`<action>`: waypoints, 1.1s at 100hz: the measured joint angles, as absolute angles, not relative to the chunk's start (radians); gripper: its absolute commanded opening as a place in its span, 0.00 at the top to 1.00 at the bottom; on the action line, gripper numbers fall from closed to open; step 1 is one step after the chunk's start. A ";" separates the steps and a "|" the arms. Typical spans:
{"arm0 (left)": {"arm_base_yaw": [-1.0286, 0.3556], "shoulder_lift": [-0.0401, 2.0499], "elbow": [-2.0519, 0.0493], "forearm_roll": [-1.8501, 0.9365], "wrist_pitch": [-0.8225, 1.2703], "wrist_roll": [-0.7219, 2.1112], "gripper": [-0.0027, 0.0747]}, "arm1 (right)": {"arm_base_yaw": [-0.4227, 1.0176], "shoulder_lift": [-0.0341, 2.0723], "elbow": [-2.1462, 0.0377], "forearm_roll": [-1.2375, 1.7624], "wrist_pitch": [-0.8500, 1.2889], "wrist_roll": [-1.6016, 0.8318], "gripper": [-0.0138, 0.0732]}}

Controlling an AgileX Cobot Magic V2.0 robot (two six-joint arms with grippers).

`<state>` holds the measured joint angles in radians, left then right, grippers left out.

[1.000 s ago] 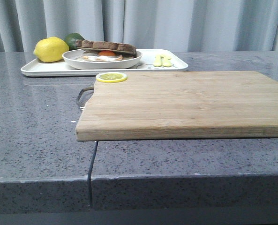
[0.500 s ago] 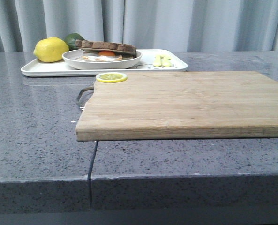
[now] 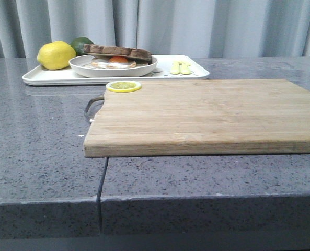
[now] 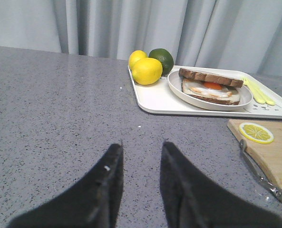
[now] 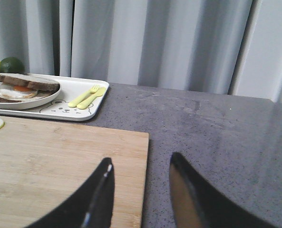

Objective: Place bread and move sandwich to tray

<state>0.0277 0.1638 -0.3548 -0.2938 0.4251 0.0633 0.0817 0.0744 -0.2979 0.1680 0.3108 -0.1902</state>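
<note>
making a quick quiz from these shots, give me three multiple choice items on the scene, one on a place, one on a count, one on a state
1. Where does the sandwich on its plate stand?
A. on the cutting board
B. on the tray
C. on the bare counter

2. How many whole lemons are on the tray?
A. one
B. two
C. four

3. How is the left hand?
A. open and holding nothing
B. shut on the lemon slice
C. shut on the fork

Answers:
1. B, the plate sits inside the tray's rim, behind the cutting board.
2. B, the left wrist view shows two lemons beside a lime.
3. A, its fingers stand apart over the counter.
</note>
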 measured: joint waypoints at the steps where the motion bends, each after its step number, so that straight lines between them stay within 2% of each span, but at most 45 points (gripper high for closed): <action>1: 0.028 0.164 -0.355 -0.294 0.425 0.063 0.90 | 0.082 0.074 -0.298 0.168 0.311 -0.190 0.72; 7: 0.028 0.164 -0.355 -0.294 0.425 0.063 0.99 | 0.082 0.074 -0.298 0.168 0.311 -0.190 0.82; 17: 0.028 0.164 -0.355 -0.294 0.425 0.063 0.99 | 0.082 0.074 -0.298 0.168 0.318 -0.190 0.98; 110: 0.024 0.164 -0.355 -0.294 0.435 0.063 0.99 | 0.082 0.074 -0.298 0.168 0.357 -0.190 0.98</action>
